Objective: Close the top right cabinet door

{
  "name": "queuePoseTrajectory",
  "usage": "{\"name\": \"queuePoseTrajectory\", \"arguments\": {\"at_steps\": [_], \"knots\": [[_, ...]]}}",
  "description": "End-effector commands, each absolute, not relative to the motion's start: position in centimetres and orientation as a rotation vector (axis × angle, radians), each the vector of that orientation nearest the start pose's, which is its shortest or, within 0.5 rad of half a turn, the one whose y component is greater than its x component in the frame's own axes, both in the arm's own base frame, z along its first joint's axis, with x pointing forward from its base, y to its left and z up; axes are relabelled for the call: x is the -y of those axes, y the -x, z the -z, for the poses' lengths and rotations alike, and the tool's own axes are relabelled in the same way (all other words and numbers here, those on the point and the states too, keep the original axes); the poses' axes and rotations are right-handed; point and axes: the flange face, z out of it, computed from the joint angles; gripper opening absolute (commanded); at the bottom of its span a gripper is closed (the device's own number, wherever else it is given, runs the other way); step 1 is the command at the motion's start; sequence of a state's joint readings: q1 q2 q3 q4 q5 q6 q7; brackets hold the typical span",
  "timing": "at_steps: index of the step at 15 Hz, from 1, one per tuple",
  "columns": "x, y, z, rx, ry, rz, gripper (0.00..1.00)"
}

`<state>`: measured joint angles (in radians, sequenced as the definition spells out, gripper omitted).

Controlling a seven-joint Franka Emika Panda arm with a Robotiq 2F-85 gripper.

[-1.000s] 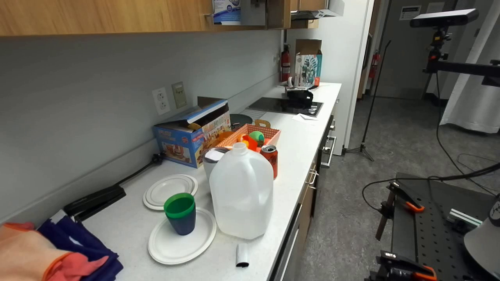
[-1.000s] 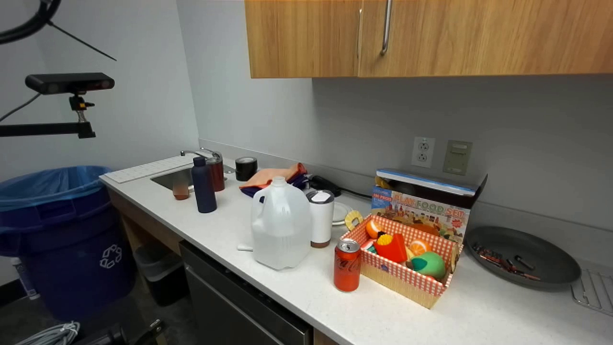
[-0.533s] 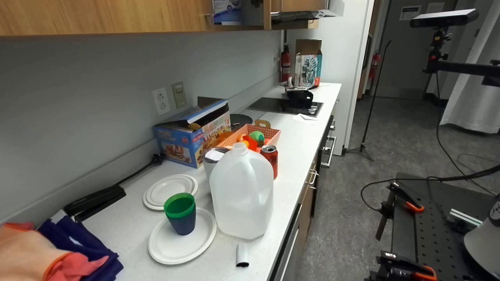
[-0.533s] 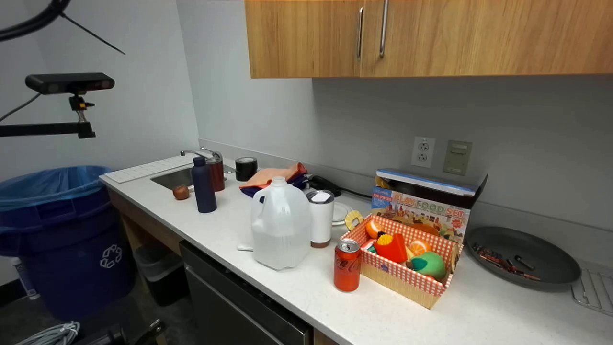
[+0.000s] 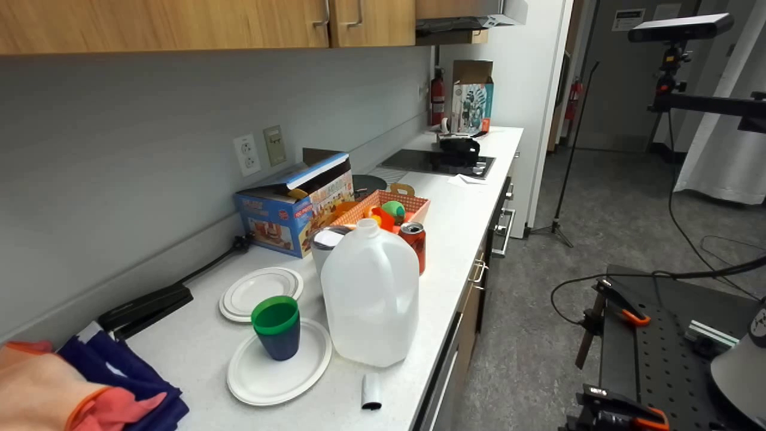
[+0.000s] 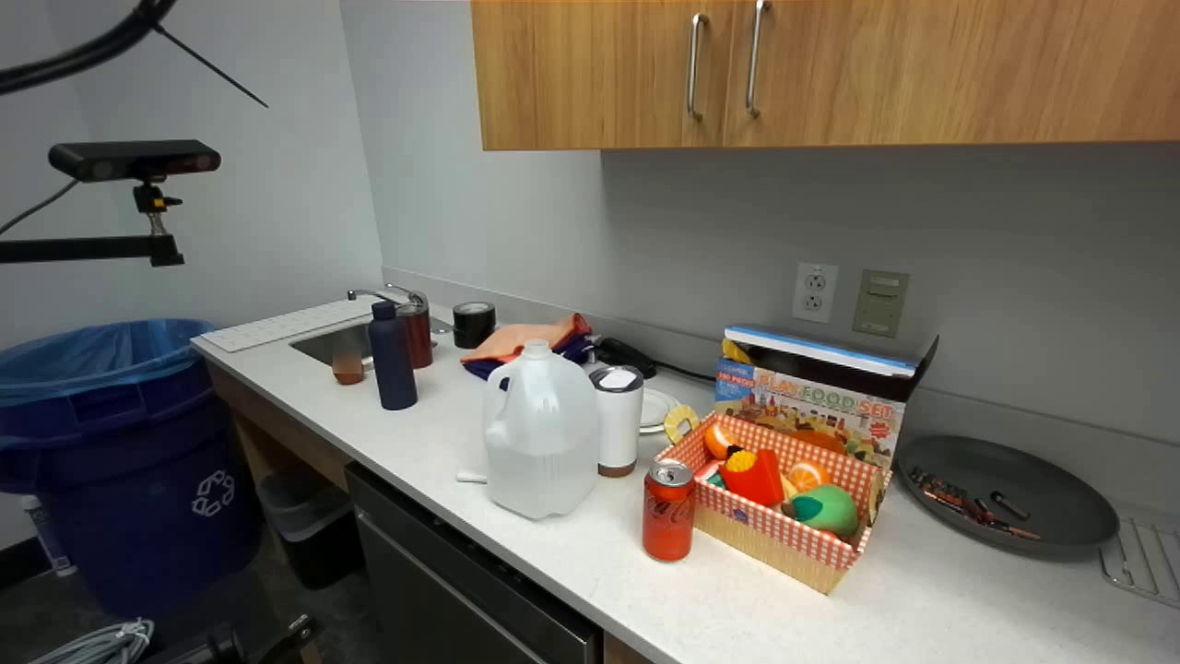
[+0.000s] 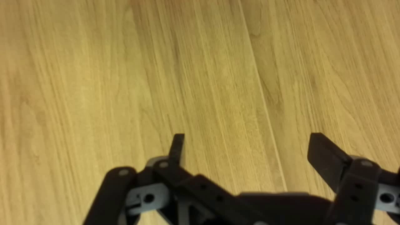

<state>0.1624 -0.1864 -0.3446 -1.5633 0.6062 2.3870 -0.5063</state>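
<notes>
Swung inward since the earlier frame, the right cabinet door (image 5: 374,25) now stands, high on the wall (image 5: 149,120), just beside the left cabinet door (image 5: 161,24), which comes first in an exterior view; farther right is the range hood (image 5: 458,24); along the counter (image 5: 455,203) below, left to right, sit stacked cups (image 5: 280,341), a translucent jug (image 5: 370,305) and a red can (image 5: 418,246); in the wrist view the gripper (image 7: 247,137) is released, jaws spread wide before wood-grained panels (image 7: 93,78).
</notes>
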Motion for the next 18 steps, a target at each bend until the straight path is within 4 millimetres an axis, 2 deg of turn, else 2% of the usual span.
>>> {"name": "queuePoseTrajectory", "arguments": {"at_steps": [1, 8, 14, 18], "knots": [[12.0, -52.4, -84.0, 0.059, 2.404, 1.560, 1.00], [12.4, -51.9, -83.4, -0.052, 2.468, 1.581, 1.00], [11.3, -50.8, -80.5, -0.105, 2.602, 1.543, 1.00], [10.0, -48.9, -77.8, -0.109, 2.676, 1.467, 1.00]]}}
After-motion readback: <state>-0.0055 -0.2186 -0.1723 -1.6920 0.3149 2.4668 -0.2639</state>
